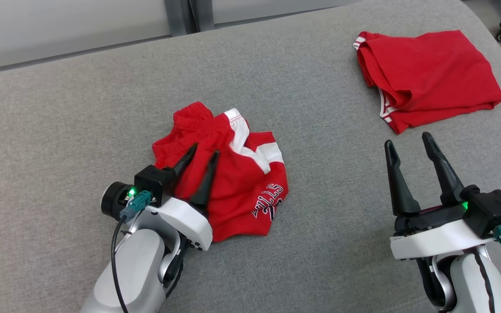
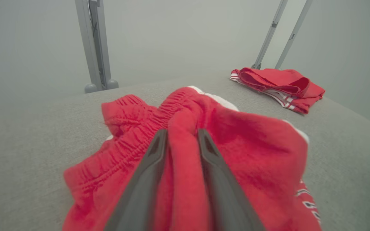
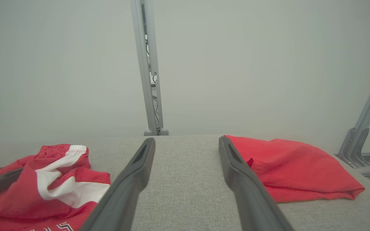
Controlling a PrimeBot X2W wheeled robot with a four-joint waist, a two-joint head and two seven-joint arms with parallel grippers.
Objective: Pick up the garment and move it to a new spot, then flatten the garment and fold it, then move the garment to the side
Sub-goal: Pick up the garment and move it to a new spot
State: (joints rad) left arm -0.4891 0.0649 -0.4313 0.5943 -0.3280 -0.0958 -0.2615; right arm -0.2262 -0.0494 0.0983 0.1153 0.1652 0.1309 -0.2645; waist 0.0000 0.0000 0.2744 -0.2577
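Pad bare R of shorts; L claw part-spread astride them, R claw wide.

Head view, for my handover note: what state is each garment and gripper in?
crumpled shorts: bunched up, unfolded, on the grey surface.
folded garment: folded, lying at the far right.
left gripper: fold of shorts between its fingers; grip unclear.
right gripper: open, empty.

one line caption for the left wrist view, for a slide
Left jaws straddle a raised ridge of the red shorts on the grey surface, a folded garment beyond at upper right.
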